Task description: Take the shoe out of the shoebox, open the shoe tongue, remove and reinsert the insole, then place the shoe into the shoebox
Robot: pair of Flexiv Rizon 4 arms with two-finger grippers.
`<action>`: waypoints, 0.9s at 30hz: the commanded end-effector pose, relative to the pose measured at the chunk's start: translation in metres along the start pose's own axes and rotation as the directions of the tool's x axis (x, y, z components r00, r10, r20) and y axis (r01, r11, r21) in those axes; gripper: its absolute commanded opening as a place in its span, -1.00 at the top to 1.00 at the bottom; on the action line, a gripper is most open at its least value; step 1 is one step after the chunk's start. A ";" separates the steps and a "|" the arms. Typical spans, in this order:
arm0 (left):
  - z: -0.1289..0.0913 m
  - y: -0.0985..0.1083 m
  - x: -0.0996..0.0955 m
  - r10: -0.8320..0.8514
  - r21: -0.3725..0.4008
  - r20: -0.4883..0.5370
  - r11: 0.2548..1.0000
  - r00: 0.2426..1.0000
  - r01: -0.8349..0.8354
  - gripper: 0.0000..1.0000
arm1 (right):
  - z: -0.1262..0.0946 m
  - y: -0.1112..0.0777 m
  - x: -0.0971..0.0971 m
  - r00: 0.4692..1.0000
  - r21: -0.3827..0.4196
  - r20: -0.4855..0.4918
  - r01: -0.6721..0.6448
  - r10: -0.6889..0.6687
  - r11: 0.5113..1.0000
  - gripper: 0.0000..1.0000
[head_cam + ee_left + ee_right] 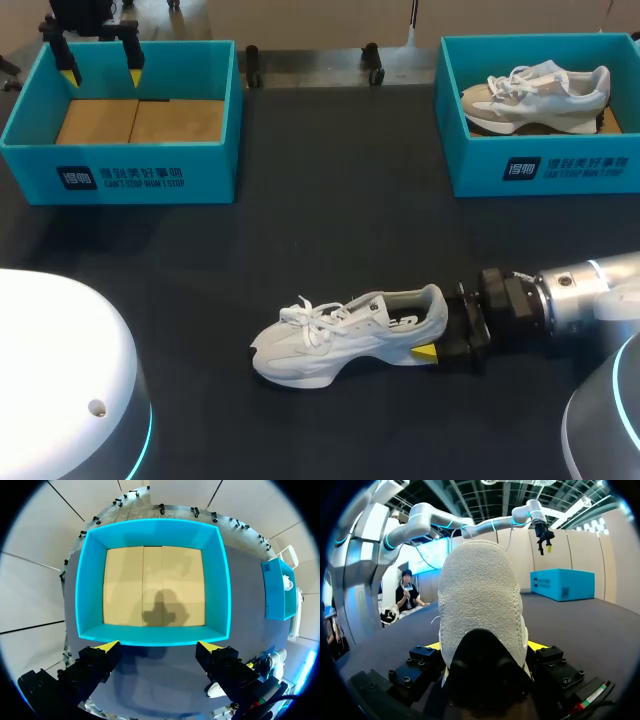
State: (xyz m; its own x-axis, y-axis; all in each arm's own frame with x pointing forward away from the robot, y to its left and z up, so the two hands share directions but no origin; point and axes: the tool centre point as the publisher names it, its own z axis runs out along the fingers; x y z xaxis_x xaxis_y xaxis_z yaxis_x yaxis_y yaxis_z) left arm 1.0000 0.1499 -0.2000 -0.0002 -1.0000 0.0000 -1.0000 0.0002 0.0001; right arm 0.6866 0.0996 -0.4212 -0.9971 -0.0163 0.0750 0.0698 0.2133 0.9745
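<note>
Where the head view looks down on the dark counter (300, 240), the white shoe (345, 335) lies on its sole near the front edge, toe pointing to the robot's left, outside both boxes. The right gripper (438, 335) comes in low from the right side, and its jaws are clamped on the heel, with 1 yellow tip showing beside the sole. At the far left stands the empty shoebox (120, 175), teal with a cardboard floor (140, 120). The left gripper (102, 72) hangs over its back edge, jaws apart and holding nothing. At the far right, a second shoebox (545, 165) holds a second shoe (535, 95), well apart from the first.

In the left wrist view, the left gripper (159, 650) looks straight down, its 2 yellow tips spread wide over the near wall of the empty shoebox (155, 527). The cardboard floor (150, 585) carries the gripper's shadow. The second shoebox (277, 592) sits well off to one side.

In the right wrist view, the heel of the shoe (482, 595) fills the space between the jaws of the right gripper (484, 647), which press on it from both sides. Far ahead, the left gripper (543, 534) hangs above the empty shoebox (562, 584).
</note>
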 end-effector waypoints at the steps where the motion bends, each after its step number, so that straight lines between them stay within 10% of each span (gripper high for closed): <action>1: 0.000 0.000 0.000 0.000 0.000 0.000 1.000 1.000 0.000 -1.00 | 0.003 0.004 0.004 0.999 0.004 0.050 -0.005 0.005 1.000 1.00; 27: 0.000 0.000 0.000 0.000 0.000 0.000 1.000 1.000 0.000 -1.00 | 0.006 0.009 0.010 0.988 0.008 0.150 -0.032 0.031 0.999 1.00</action>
State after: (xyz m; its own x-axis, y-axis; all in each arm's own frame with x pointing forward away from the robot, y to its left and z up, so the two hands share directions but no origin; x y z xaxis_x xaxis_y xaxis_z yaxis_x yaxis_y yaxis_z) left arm 1.0000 0.1499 -0.2000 -0.0002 -1.0000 -0.0001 -1.0000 0.0002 0.0001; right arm 0.6769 0.1054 -0.4130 -0.9881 0.1350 0.0731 0.1020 0.2210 0.9699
